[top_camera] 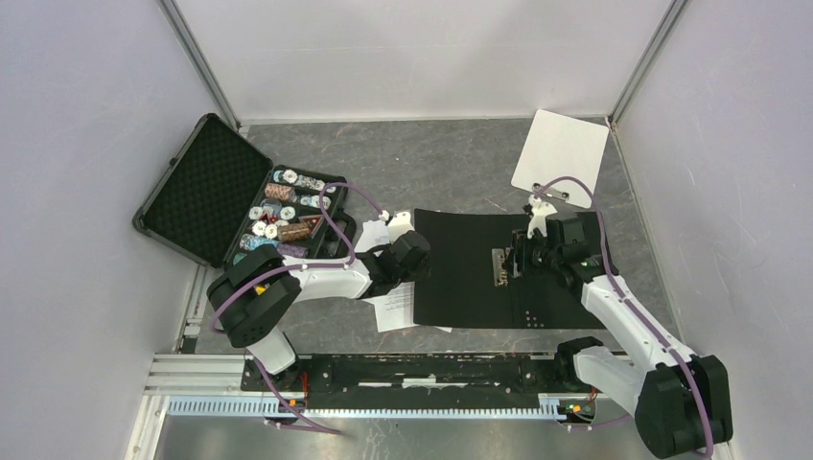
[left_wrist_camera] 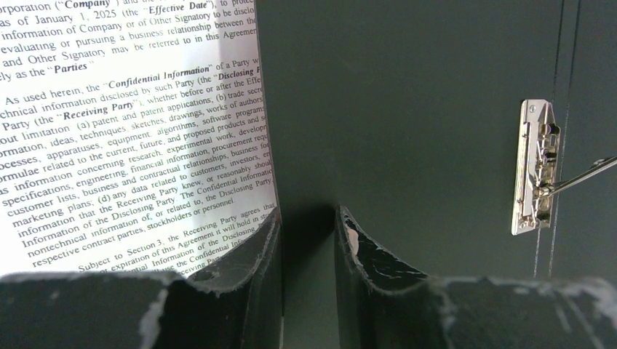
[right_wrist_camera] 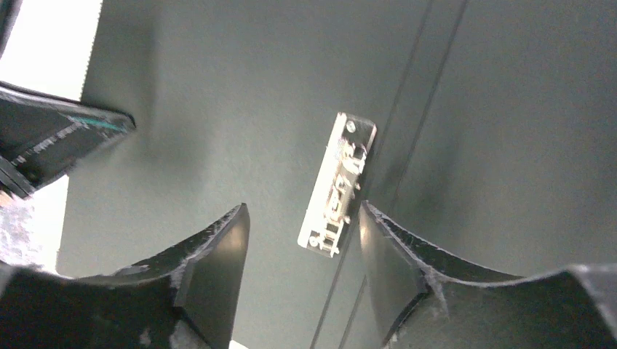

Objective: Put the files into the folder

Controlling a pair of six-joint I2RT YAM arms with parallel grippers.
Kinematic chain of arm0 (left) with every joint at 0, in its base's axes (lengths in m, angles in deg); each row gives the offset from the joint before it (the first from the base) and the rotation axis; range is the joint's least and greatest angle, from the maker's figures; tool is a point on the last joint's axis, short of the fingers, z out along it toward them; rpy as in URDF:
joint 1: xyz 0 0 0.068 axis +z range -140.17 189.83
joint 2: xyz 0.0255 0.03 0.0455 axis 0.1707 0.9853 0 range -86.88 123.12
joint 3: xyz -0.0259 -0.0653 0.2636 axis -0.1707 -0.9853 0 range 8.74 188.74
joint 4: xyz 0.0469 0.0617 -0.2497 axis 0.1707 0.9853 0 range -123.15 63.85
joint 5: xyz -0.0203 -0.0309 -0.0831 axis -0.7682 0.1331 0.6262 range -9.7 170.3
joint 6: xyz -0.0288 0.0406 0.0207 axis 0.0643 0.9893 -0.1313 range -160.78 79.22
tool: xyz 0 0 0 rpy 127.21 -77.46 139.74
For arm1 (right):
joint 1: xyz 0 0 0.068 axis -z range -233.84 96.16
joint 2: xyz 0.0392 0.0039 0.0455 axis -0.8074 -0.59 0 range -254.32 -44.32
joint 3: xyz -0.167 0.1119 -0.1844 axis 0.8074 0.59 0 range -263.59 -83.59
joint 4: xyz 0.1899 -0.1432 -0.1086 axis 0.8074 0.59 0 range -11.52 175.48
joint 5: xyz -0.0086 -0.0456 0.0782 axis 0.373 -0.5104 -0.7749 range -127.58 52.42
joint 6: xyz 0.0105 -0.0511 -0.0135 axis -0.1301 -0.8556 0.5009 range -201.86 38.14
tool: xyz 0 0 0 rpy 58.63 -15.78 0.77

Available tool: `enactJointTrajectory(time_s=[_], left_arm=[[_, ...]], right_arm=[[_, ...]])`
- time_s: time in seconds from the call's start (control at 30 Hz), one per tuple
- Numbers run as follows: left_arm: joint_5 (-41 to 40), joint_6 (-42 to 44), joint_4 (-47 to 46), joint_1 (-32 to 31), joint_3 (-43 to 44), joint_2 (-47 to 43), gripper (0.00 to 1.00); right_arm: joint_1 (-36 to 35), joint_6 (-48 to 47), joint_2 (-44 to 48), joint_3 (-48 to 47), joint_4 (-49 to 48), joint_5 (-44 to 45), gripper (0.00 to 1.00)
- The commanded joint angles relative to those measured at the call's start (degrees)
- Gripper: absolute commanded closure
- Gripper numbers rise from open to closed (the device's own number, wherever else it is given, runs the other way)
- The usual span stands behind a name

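Note:
The folder [top_camera: 460, 278] lies flat and spread wide in the middle of the table, black inside up, with its metal clip [top_camera: 500, 264] at the spine. The files [top_camera: 393, 311], white sheets of dense black text, stick out from under its left edge. My left gripper [top_camera: 414, 251] hangs over that edge. In the left wrist view the left gripper [left_wrist_camera: 308, 214] is nearly closed, most likely on the folder's edge: one finger is over the files [left_wrist_camera: 131, 131], the other over the folder [left_wrist_camera: 407, 109]. My right gripper [right_wrist_camera: 302, 218] is open just above the clip [right_wrist_camera: 338, 182], holding nothing.
A blank white clipboard [top_camera: 561, 153] lies at the back right. A black foam-lined case [top_camera: 206, 187] stands open at the left, holding chips [top_camera: 288, 216]. Grey walls close in on both sides. The left gripper [right_wrist_camera: 65, 134] shows in the right wrist view.

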Motion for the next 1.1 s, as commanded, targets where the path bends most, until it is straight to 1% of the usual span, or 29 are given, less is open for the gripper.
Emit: enactJointTrajectory(time_s=[0.0,0.03,0.1,0.2,0.27,0.37,0.57,0.63,0.8,0.93,1.07], left_arm=[[-3.22,1.60,2.15,0.32,-1.13,1.23,0.98],[-3.07,1.65,2.28,0.52,-1.03,1.32,0.98],[-2.45,1.57,2.30,1.04,-1.03,1.31,0.98],[-2.49,1.56,2.30,1.41,-1.07,1.03,0.98],[-2.29,1.65,2.23,1.74,-0.94,1.06,0.98],[-2.04,1.74,1.95,2.08,-0.74,1.43,0.98],[-1.92,1.65,1.59,2.12,-0.46,2.27,0.98],[-1.92,1.51,1.59,2.12,-0.46,2.32,0.98],[-1.84,1.64,2.04,2.12,0.02,2.52,0.98],[-2.20,1.82,2.91,2.12,0.21,2.24,0.98],[-2.27,1.82,3.52,2.12,0.63,2.57,0.98]], right_arm=[[1.79,-1.33,-3.59,-2.52,-11.72,-5.37,0.32],[2.55,-2.17,-5.06,-2.81,-12.17,-6.49,0.29],[5.84,-3.01,-7.24,-1.59,-14.82,-10.63,0.26],[10.55,-2.26,-10.94,1.46,-21.91,-23.34,0.23],[11.22,-3.25,-13.88,1.73,-23.55,-27.59,0.24],[11.23,-3.39,-16.23,1.83,-25.99,-30.57,0.25],[11.22,-0.32,-20.67,3.26,-31.87,-36.45,0.27],[11.24,0.04,-20.37,4.13,-32.80,-37.42,0.28],[10.93,0.88,-17.73,5.23,-31.36,-39.42,0.27],[10.10,-1.17,-13.92,6.63,-25.34,-37.00,0.27],[9.36,-1.47,-8.05,8.44,-19.47,-33.45,0.26]])
